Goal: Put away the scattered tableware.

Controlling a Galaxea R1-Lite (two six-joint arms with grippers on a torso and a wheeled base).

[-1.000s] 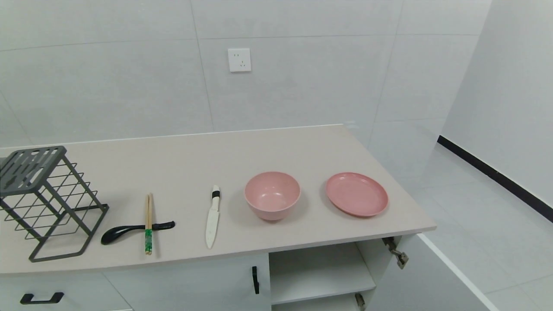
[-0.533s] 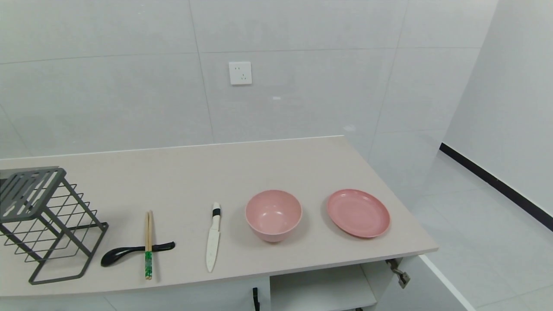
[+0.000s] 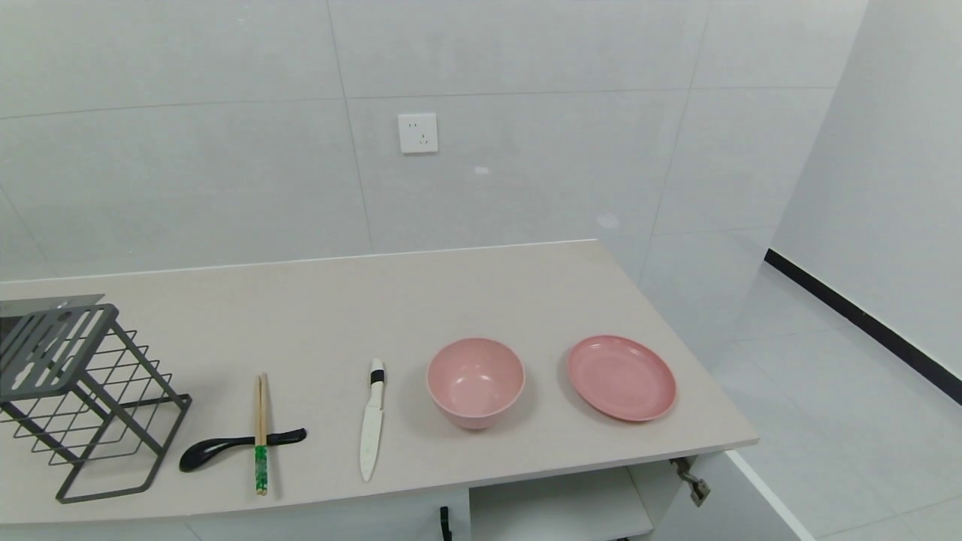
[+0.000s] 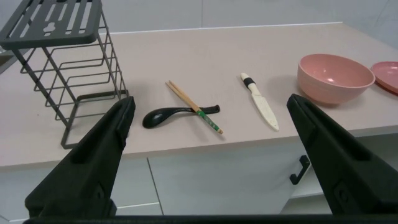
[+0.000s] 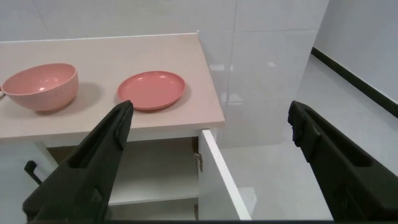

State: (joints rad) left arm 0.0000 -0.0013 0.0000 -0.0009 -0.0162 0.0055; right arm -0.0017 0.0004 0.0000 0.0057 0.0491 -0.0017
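Only the head camera is tilting since the earlier frames, so the counter [image 3: 391, 293] is sitting lower in view while the tableware is staying put. The left gripper [image 4: 210, 106] is holding its jaws wide apart and empty. The spoon [image 4: 171, 114], chopsticks [image 4: 194, 107] and knife [image 4: 259, 109] are lying ahead between them, with the rack [image 4: 62, 56] beyond one jaw. The right gripper [image 5: 210, 107] is gaping too, with the plate [image 5: 152, 89] ahead between its jaws, the bowl [image 5: 40, 86] past one jaw and the open cabinet [image 5: 155, 180] beneath. Nothing is being grasped, so the tidying is likely only beginning
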